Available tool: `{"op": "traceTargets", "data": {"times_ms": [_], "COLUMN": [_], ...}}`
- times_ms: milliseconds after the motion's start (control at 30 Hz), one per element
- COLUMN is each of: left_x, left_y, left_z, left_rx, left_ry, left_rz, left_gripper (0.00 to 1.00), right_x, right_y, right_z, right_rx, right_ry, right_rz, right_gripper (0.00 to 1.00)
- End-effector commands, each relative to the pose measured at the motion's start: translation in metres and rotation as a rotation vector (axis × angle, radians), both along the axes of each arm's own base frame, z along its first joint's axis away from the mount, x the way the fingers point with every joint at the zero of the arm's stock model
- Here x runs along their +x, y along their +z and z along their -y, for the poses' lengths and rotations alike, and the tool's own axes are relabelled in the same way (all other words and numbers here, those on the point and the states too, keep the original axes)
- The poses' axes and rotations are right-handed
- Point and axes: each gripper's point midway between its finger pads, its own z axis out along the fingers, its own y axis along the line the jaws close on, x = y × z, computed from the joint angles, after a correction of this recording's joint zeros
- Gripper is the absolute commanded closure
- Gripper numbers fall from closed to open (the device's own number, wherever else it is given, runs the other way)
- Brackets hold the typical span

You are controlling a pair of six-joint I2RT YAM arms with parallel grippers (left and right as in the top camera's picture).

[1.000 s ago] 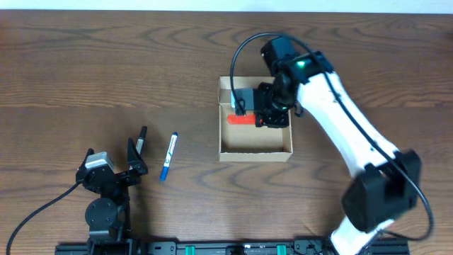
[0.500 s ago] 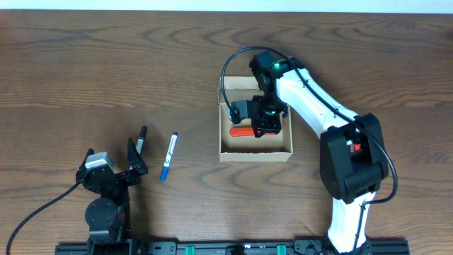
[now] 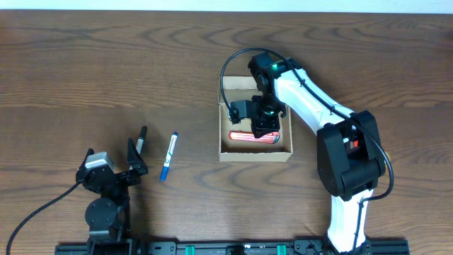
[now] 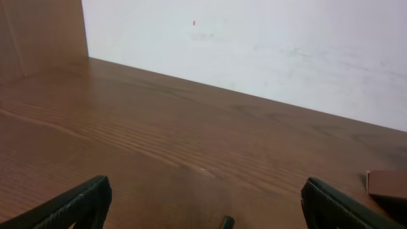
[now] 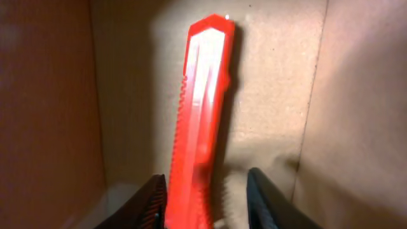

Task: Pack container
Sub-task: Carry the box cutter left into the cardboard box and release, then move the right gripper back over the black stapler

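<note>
The container [image 3: 255, 154] is a small tan cardboard box at the table's middle, open on top. My right gripper [image 3: 264, 128] reaches down into it. In the right wrist view a long red plastic tool [image 5: 202, 95] lies on the box floor [image 5: 273, 83] between the fingers of my right gripper [image 5: 206, 200]. The left finger is against it and the right finger stands apart, so the jaws are open. From overhead the red tool [image 3: 248, 138] shows at the box's near side. My left gripper [image 3: 117, 168] rests open and empty at the front left; it also shows in the left wrist view [image 4: 210, 207].
A black marker [image 3: 141, 139] and a blue-capped white marker [image 3: 168, 156] lie on the wood table just beyond the left gripper. The black marker's tip [image 4: 227, 222] shows between the left fingers. The box walls [image 5: 44, 95] close in the right gripper on both sides.
My right gripper has carried the red tool down and toward the box's near side, to the floor. The left arm has not moved.
</note>
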Motion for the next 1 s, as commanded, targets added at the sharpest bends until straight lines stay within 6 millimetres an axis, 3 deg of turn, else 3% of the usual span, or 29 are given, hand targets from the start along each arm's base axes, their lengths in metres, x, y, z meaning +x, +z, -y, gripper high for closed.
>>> {"op": "traceTargets", "data": {"times_ms": [0, 133, 267, 333, 400, 500, 533, 600, 700, 800, 967], "left_x": [-0.001, -0.001, -0.001, -0.001, -0.001, -0.001, -0.001, -0.001, -0.001, -0.001, -0.001], "left_y": [-0.018, -0.018, -0.018, -0.018, -0.018, -0.018, -0.018, -0.018, -0.018, -0.018, -0.018], "left_z": [-0.002, -0.002, -0.003, -0.003, -0.003, -0.003, -0.003, -0.003, -0.002, -0.002, -0.002], "left_rx": [-0.006, -0.006, -0.005, -0.005, -0.005, -0.005, -0.005, -0.005, -0.005, -0.006, -0.006], "left_ry": [0.011, 0.011, 0.015, 0.015, 0.015, 0.015, 0.015, 0.015, 0.014, 0.014, 0.014], "left_rz": [-0.052, -0.052, -0.052, -0.052, -0.052, -0.052, -0.052, -0.052, -0.052, -0.052, -0.052], "left_gripper": [0.05, 0.05, 0.05, 0.05, 0.05, 0.04, 0.05, 0.04, 0.05, 0.04, 0.05], "right_x": [0.001, 0.012, 0.032, 0.037, 0.041, 0.052, 0.063, 0.084, 0.086, 0.068, 0.029], "right_y": [0.003, 0.037, 0.1, 0.137, 0.163, 0.203, 0.217, 0.239, 0.252, 0.237, 0.211], "right_z": [-0.002, -0.007, -0.011, -0.01, 0.0, 0.022, 0.038, 0.084, 0.152, 0.214, 0.283], "right_rx": [-0.002, 0.031, 0.108, 0.166, 0.185, 0.225, 0.23, 0.214, 0.184, 0.088, -0.067], "right_ry": [-0.018, -0.039, -0.151, -0.299, -0.464, -0.633, -0.748, -1.045, -1.345, -1.562, -1.745], "right_rz": [-0.006, 0.066, 0.206, 0.244, 0.279, 0.378, 0.437, 0.547, 0.566, 0.483, 0.36], "right_gripper": [0.66, 0.69, 0.66, 0.52, 0.29, 0.14, 0.01, 0.01, 0.01, 0.04, 0.09]}}
